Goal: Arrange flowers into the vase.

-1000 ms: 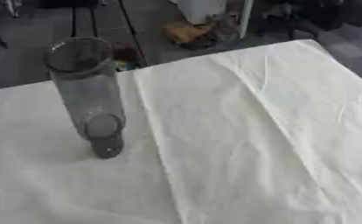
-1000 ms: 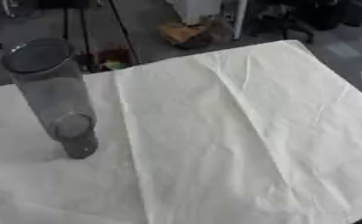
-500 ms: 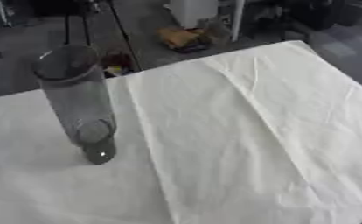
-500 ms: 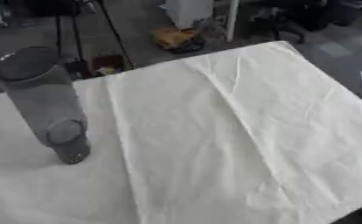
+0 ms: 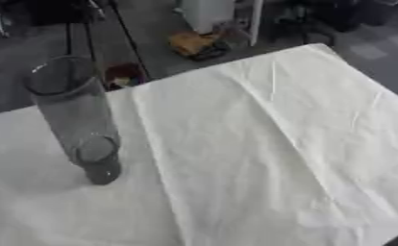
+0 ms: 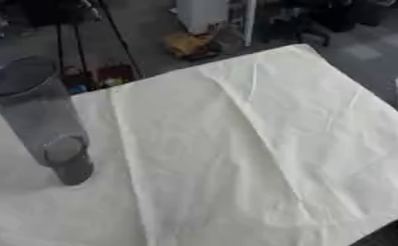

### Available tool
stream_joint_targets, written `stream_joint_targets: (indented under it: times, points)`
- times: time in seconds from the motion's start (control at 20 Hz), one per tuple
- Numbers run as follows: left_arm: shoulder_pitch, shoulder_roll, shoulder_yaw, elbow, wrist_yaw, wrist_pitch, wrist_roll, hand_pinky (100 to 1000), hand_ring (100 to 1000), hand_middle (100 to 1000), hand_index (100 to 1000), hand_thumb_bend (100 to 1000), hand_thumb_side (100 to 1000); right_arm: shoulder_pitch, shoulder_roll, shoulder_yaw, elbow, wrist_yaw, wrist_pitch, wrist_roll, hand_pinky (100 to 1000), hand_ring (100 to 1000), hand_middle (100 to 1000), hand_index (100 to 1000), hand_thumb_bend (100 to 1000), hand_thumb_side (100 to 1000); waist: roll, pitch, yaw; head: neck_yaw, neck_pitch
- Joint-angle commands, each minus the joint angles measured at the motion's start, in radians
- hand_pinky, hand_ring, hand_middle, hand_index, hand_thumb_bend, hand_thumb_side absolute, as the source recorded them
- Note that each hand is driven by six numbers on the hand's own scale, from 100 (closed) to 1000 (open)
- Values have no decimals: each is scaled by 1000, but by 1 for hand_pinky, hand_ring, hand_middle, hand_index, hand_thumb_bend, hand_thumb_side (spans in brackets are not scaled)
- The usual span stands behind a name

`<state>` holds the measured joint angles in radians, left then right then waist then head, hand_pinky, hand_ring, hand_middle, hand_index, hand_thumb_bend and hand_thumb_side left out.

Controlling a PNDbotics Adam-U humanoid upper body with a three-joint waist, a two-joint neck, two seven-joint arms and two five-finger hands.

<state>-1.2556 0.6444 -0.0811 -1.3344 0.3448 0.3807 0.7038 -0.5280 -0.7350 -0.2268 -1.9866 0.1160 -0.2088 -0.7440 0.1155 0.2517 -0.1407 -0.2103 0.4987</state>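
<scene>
We are looking at the vase (image 5: 74, 115) standing upright at the left of the cloth-covered tabletop (image 5: 261, 144), mouth up. Neither hand is showing, so we cannot tell their state; no flowers are appearing either, so we cannot say which arm is nearer.

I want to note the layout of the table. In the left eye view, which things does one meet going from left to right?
Tall clear vase → the wide bare stretch of white tablecloth. No flowers and no hand show in this view.
</scene>
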Motion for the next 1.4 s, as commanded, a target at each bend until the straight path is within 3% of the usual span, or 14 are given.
stream_joint_targets:
  times: [0.05,0.35,0.9,1.4]
  points:
    - [-49,0,6,8,19,-3,28,100,100,100,100,213,537,-17,-34,-1,-13,-13,-2,8,776,891,858,906,100,1000,-3,-21,-4,8,-14]
    - [-89,-35,-13,18,59,-34,46,100,100,100,100,211,538,-23,-34,5,-13,-18,-1,16,777,891,858,906,100,1000,5,-18,-13,6,-30]
    - [-148,-114,-51,22,26,23,59,100,100,100,100,205,536,-32,-26,15,-13,-33,0,33,779,892,857,907,100,1000,12,-25,-23,14,-37]
    - [-136,-130,-80,-15,31,54,35,100,100,100,100,203,543,-35,-17,16,-13,-38,4,38,781,892,856,908,100,1000,14,-24,-25,-3,-42]
